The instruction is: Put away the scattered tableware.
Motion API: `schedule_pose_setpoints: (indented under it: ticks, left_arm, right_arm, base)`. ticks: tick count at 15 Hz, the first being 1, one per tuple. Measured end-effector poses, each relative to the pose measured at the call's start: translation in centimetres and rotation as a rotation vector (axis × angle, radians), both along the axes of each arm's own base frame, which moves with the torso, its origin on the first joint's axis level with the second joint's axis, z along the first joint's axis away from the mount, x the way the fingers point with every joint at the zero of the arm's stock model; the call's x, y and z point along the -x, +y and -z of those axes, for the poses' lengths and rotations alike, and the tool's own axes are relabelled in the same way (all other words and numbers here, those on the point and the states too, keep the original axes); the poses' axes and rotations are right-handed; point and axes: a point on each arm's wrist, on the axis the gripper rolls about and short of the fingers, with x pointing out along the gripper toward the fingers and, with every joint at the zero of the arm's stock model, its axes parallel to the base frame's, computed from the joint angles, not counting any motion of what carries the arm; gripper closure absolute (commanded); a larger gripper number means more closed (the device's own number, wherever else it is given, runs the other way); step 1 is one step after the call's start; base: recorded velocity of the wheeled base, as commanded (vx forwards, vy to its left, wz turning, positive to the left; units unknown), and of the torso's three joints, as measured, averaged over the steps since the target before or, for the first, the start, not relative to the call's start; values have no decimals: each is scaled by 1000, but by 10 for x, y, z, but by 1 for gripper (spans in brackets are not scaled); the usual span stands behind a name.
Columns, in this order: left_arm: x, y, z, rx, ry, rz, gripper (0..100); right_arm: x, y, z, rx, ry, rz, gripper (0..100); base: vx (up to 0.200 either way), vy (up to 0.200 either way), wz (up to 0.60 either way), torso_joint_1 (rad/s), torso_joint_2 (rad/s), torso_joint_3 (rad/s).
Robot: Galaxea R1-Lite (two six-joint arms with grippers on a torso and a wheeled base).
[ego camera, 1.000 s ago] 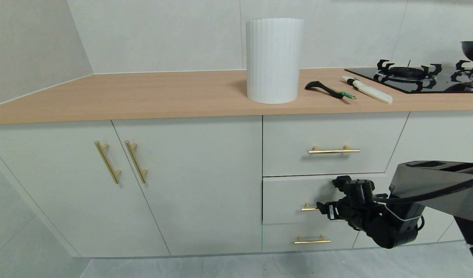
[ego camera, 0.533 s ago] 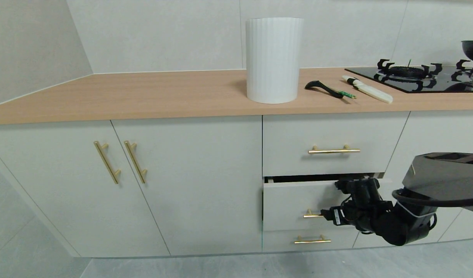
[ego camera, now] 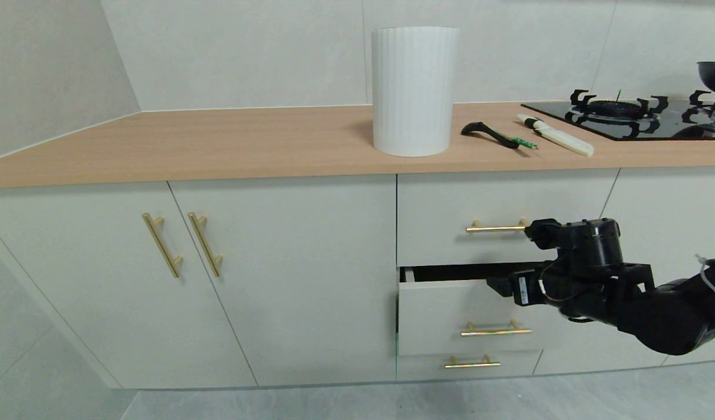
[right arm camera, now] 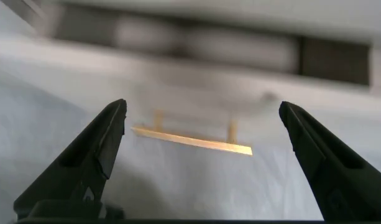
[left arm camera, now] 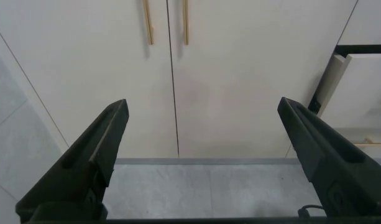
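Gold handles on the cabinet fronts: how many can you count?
5: left door handle, right door handle, top drawer handle, middle drawer handle, bottom drawer handle. Others may be hidden.

Home kitchen for sure: wood-look table (ego camera: 217,146) over pale grey cabinet fronts (ego camera: 287,274) with brass bar handles (ego camera: 503,228), black glass gas hob with burner grates (ego camera: 625,119), pale wall tiles (ego camera: 246,52) behind, plus a black spoon (ego camera: 485,131) and white knife (ego camera: 558,137) lying out.

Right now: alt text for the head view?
The right tool, open, hangs in front of the partly open middle drawer of a pale kitchen cabinet, above its brass handle. On the wooden counter stands a tall white ribbed container, with a black utensil and a white knife beside it, near a gas hob.
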Motion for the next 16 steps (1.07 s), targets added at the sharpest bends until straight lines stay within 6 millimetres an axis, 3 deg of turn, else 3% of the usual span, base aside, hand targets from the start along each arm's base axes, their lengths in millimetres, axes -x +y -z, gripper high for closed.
schedule_pose_setpoints:
  ticks: [4,11,16]
  left_arm:
    - [0,0,0,0,0,0,0]
    - [0,0,0,0,0,0,0]
    - [0,0,0,0,0,1,0]
  right_arm:
    - [-7,2,-2,-7,-89,39,0]
    - [-32,9,36,-2,-152,90,0]
    - [-41,11,50,-1,-160,105,0]
  base:
    - [0,0,0,0,0,0]
    - [0,0,0,0,0,0]
    - [0,0,0,0,0,0]
